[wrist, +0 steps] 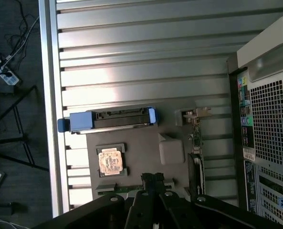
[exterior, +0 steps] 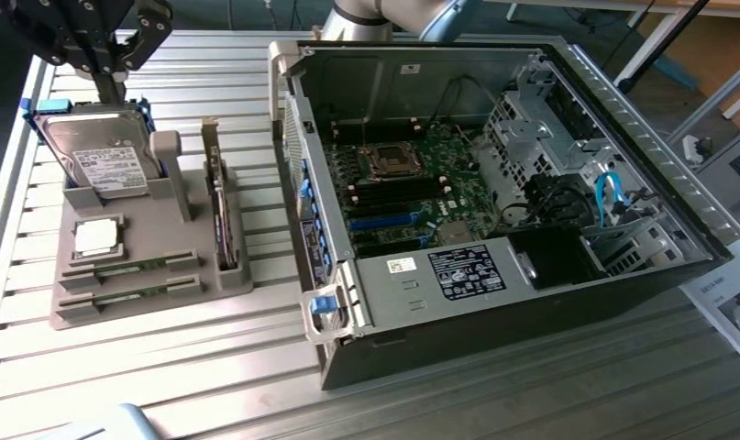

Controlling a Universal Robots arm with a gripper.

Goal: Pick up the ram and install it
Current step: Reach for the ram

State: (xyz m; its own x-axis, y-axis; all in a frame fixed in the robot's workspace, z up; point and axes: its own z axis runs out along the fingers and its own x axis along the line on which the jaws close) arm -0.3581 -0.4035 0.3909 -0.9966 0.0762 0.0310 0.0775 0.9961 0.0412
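Exterior view: gripper (exterior: pixel 108 90) closed, holding nothing, poised over the hard drive (exterior: pixel 101 156) standing in the grey holder (exterior: pixel 229 280) on the bench (exterior: pixel 161 367). Ram (exterior: pixel 135 269) sits in the holder's slots nearest the camera, well apart from the gripper.
Wrist view: gripper (wrist: pixel 153 180) fingers pressed together, empty; ram (wrist: pixel 124 189) shows just beside the tips.

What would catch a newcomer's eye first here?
The open computer case stands on the exterior view's right, motherboard exposed. On that view's left, a grey holder carries a hard drive, a silver processor chip and the ram, with the shut claw hanging above it.
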